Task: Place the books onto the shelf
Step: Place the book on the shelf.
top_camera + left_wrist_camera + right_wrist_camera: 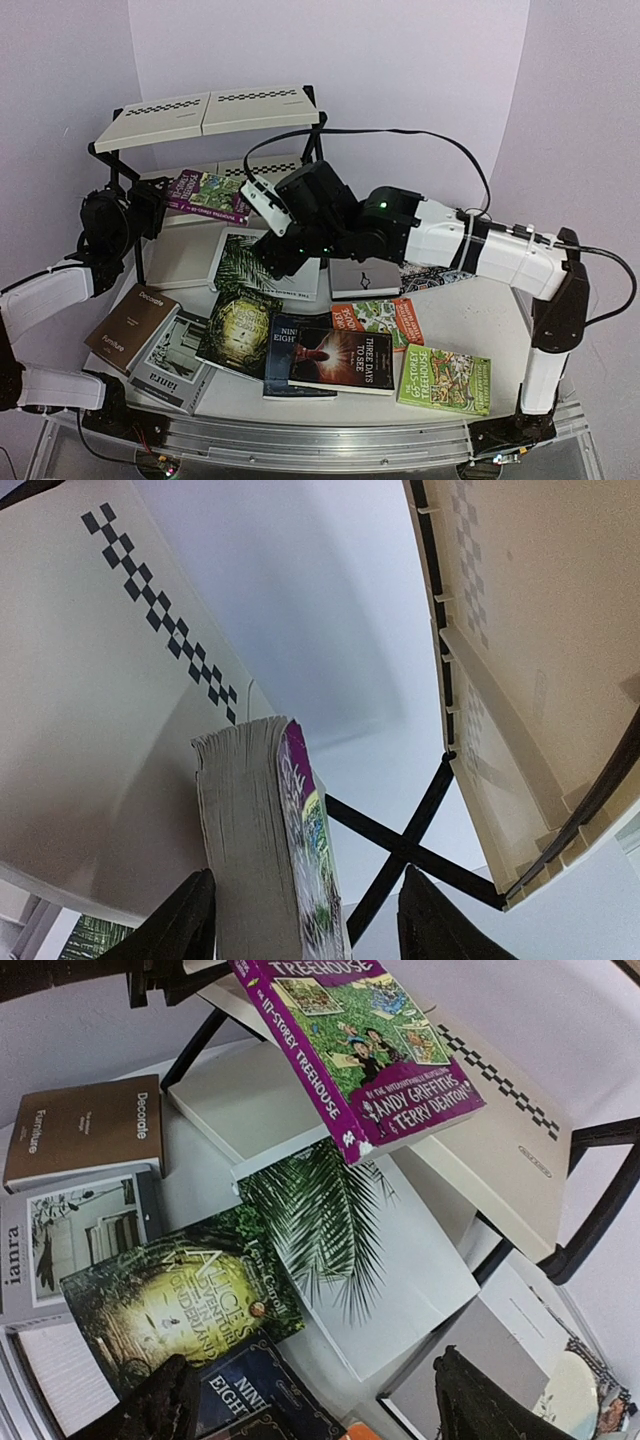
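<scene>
The purple Treehouse book point(208, 195) lies on the lower cream tier of the shelf point(205, 115), sticking out towards the left gripper point(150, 212). In the left wrist view this book point(250, 850) stands between the open jaws of the left gripper point(308, 890), its pages close to the left finger point(185, 920) and a clear gap before the right finger. The right gripper point(275, 255) hangs open over the white palm-leaf book point(350, 1230), empty. In its wrist view the right gripper point(310, 1400) is above the dark Alice book point(170, 1300) and a navy novel point(260, 1395).
More books lie on the table: brown point(132, 325), grey point(170, 365), a dark novel point(345, 360), orange Treehouse point(375, 320), green Treehouse point(445, 378) and a plain grey one point(365, 278). A patterned placemat point(432, 275) sits under the right arm. Black shelf legs point(590, 1210) stand close by.
</scene>
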Robot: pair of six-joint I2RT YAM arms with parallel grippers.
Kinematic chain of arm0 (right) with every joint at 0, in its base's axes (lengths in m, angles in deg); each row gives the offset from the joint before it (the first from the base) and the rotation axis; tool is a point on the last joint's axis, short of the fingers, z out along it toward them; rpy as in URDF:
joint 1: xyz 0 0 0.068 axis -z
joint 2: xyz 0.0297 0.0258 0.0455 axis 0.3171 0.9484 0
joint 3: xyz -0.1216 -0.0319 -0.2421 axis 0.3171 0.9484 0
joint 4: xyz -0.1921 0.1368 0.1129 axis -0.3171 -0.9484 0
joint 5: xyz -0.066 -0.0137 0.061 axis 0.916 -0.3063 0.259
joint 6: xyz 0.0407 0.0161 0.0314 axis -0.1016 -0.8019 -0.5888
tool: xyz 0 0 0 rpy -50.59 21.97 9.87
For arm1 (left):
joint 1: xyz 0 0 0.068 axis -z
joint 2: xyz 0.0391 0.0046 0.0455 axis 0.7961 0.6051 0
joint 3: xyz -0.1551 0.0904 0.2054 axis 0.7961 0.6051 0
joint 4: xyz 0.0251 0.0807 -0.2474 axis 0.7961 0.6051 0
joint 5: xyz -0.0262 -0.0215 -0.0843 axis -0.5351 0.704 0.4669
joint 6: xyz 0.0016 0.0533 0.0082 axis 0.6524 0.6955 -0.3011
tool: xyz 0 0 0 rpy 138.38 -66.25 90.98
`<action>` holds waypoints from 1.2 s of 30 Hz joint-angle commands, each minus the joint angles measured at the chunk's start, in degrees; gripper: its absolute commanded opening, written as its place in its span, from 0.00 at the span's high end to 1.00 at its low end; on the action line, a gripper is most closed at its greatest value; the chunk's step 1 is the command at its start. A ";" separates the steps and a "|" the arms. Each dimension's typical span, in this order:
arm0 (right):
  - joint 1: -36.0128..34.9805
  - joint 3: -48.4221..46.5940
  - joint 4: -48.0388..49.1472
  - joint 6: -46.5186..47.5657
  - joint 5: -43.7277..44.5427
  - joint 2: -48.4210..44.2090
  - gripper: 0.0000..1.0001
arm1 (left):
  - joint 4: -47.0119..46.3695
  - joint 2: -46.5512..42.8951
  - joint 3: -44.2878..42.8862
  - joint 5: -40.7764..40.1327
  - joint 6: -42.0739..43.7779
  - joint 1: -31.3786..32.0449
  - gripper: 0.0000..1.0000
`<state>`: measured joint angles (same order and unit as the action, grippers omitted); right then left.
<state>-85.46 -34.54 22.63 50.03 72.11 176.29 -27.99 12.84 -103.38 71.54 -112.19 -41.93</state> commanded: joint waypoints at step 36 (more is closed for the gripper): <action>11.98 -19.23 12.97 -20.16 -4.78 19.88 0.51 | -5.11 7.34 -6.65 4.16 1.30 2.09 0.39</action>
<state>-75.63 -51.34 33.56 29.94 65.61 195.02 -28.80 19.37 -105.19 73.65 -111.91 -40.84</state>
